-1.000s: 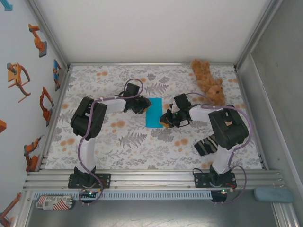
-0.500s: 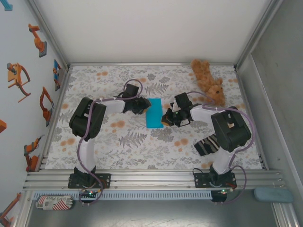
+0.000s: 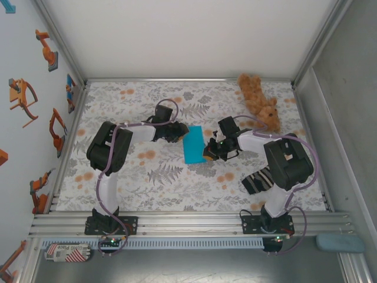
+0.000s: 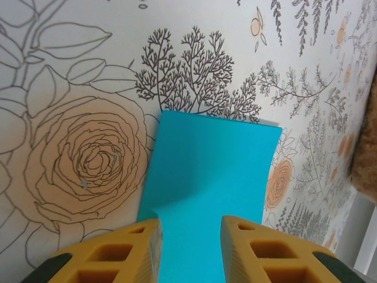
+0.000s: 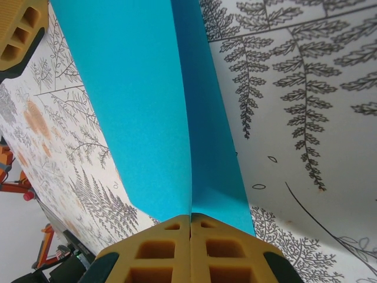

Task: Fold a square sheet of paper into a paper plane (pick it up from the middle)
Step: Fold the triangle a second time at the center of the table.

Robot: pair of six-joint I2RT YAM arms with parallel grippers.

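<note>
Paper first: the square sheet of paper, doubled over into a narrow cyan-blue rectangle, sits on the floral table between the two arms. The right pincer is clamped fully closed on one edge, and two layers splay away from the grip. The left pincer stands partly open, its fingers apart with the flat face of the paper showing between them. A teddy bear lies near the far right corner.

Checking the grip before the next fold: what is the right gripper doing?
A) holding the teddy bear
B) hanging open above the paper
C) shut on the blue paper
C: the right gripper has its jaws closed together on the blue paper in the right wrist view.
</note>
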